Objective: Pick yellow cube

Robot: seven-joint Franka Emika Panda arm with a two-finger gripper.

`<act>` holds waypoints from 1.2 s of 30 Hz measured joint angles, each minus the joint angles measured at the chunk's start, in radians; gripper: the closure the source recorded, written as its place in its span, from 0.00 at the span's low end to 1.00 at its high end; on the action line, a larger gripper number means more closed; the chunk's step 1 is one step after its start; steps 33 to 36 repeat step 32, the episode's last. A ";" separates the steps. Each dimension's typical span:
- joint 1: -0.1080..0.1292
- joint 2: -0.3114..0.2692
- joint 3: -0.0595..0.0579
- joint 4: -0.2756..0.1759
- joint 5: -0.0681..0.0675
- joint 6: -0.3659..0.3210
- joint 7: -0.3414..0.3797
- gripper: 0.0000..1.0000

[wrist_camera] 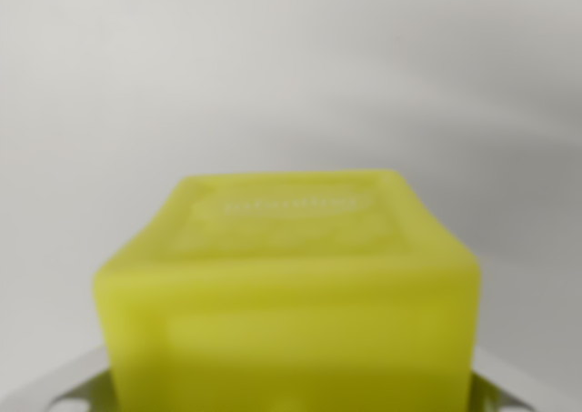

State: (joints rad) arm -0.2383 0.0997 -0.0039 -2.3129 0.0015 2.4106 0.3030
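**Yellow cube close under wrist cam**

Blurred yellow cube (289,294) fills bottom centre of the wrist view, on a pale grey surface (291,66). Light grey parts at both bottom corners, prob. gripper; grip state can't be told. Closeness suggests a grasp.

Blurred yellow cube (289,303); close, low-centre

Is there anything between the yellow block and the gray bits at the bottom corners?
Yes, in the wrist view small dark patches show between the yellow cube and the gray parts.
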 joint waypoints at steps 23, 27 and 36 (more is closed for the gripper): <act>0.000 -0.096 0.000 0.048 -0.001 -0.144 0.000 1.00; 0.000 -0.105 0.000 0.055 -0.001 -0.160 0.000 1.00; 0.000 -0.105 0.000 0.056 -0.001 -0.161 0.000 1.00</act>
